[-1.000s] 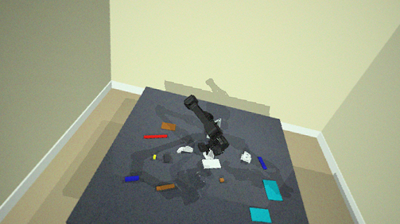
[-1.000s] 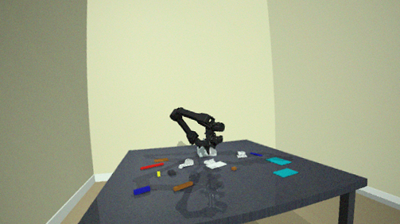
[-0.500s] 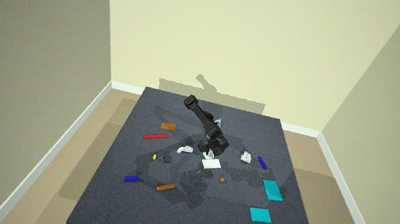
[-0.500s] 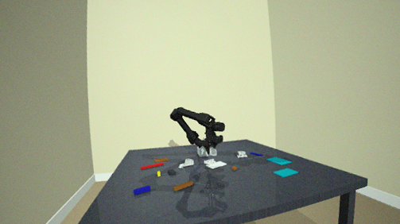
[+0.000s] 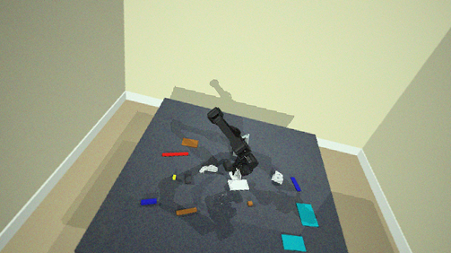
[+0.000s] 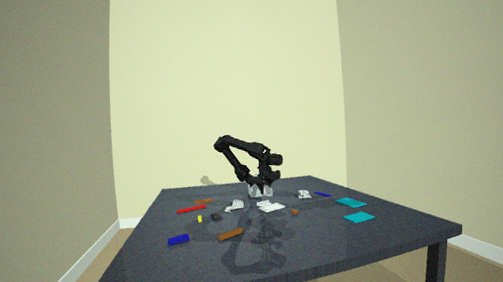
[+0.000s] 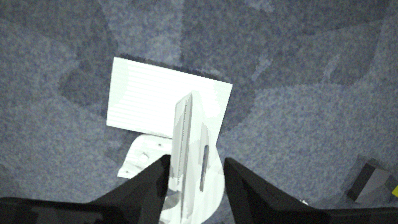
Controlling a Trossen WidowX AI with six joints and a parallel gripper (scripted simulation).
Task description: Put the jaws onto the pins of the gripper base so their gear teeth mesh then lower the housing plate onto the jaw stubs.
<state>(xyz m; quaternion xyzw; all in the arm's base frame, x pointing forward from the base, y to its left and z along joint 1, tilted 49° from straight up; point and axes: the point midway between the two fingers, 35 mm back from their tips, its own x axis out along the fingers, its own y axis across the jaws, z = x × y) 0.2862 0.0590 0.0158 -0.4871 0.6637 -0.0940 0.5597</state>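
My gripper points down and is shut on a white part, which looks like one of the jaws. The held jaw stands on edge between the fingers, and its top end overlaps the white gripper base in the wrist view. The gripper base lies on the table with a flat rectangular end. Its pins are hidden or too small to tell. Another white jaw lies to the left. A blocky white part, perhaps the housing plate, lies to the right.
A dark block and a yellow piece lie left of the base. An orange piece lies just in front. Cyan plates lie right; a red bar lies left.
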